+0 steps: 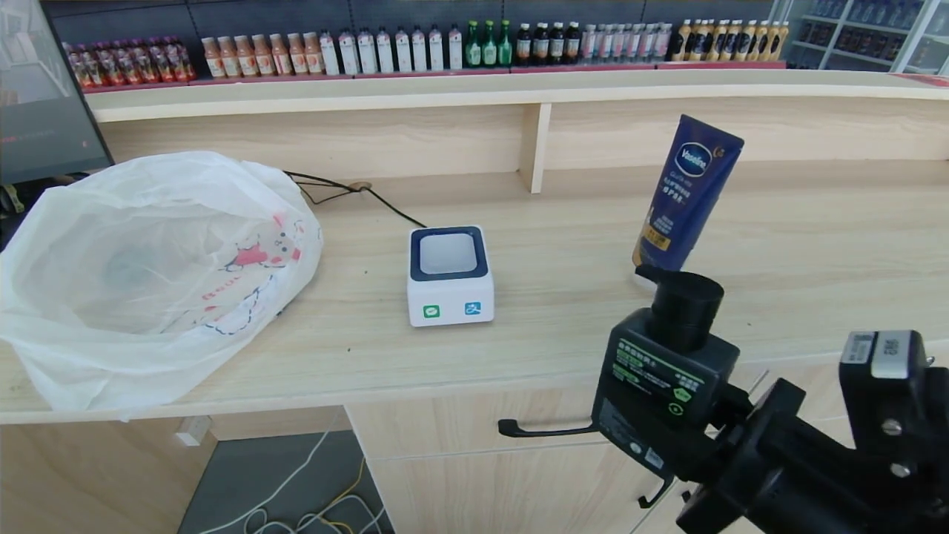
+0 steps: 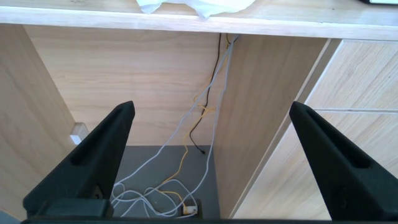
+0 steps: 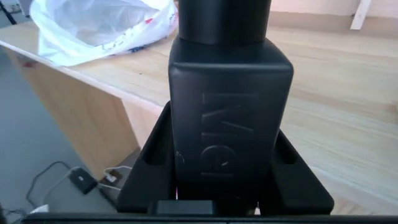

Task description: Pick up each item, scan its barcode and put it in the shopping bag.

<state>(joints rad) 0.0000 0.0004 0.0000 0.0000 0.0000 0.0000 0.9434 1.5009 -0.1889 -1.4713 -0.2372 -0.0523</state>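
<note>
Black bottle (image 1: 662, 386), green-labelled, gripped by right fingers (image 3: 292, 165).

Light wooden surface (image 1: 563, 245) with a raised back ledge; one upright divider (image 1: 535, 148) at the back edge. Black cable (image 1: 397, 209) lying loose near the back edge, left of centre. Dark screen (image 1: 44, 96) at the far left corner. Row of bottles (image 1: 445, 48) on a shelf beyond. Black drawer handle (image 1: 545, 431) below the front edge. Loose white and yellow cables (image 2: 149, 196) on the floor underneath.
</note>
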